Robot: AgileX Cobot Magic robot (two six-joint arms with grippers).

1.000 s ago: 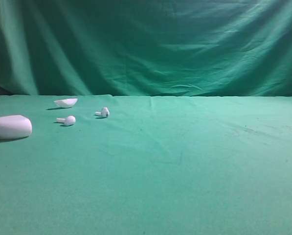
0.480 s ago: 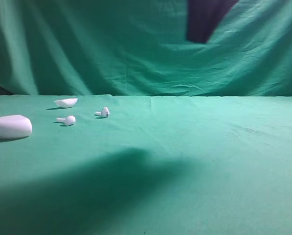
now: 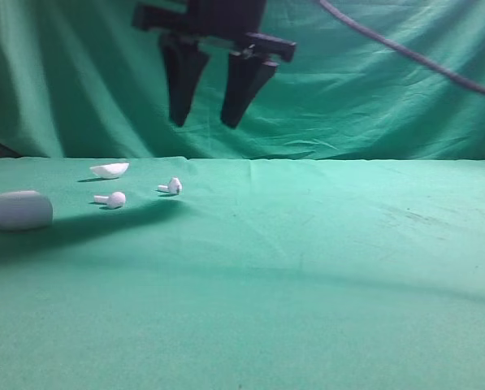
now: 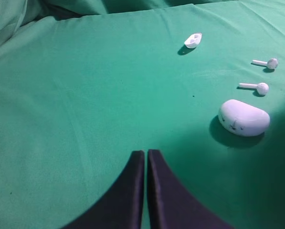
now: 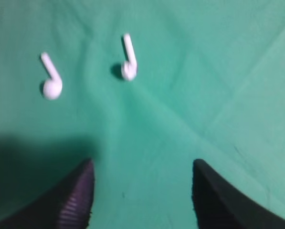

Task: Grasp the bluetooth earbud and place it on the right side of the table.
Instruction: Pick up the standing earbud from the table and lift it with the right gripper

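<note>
Right claw hangs up in the air with its jaws spread wide, nothing in it. The bluetooth earbud lies on the green tabletop at far left, near its twin earbud and the white case. Left claw is pinched together, empty.

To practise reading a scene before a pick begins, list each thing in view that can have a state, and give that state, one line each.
right gripper: open, empty, raised above the table.
left gripper: shut, empty.
bluetooth earbud: lying on the table, untouched.
twin earbud: lying on its side, untouched.
white case: looks closed, in shadow.
white shell piece: lying apart, hollow side up.
</note>
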